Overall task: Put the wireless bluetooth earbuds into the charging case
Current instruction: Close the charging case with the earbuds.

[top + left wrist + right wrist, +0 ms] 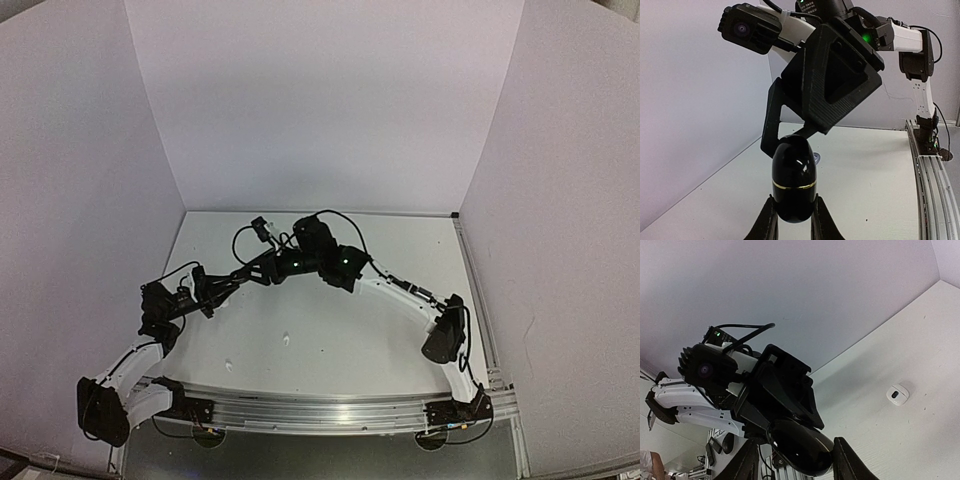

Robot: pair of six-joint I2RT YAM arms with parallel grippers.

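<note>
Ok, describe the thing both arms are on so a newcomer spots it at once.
Above the left part of the white table, the two arms meet. The left gripper clamps a glossy black egg-shaped case, its far end within the right gripper. Its dark shell and thin gold band set it apart from the small white piece on the table.

Soft even light, glossy reflections
</note>
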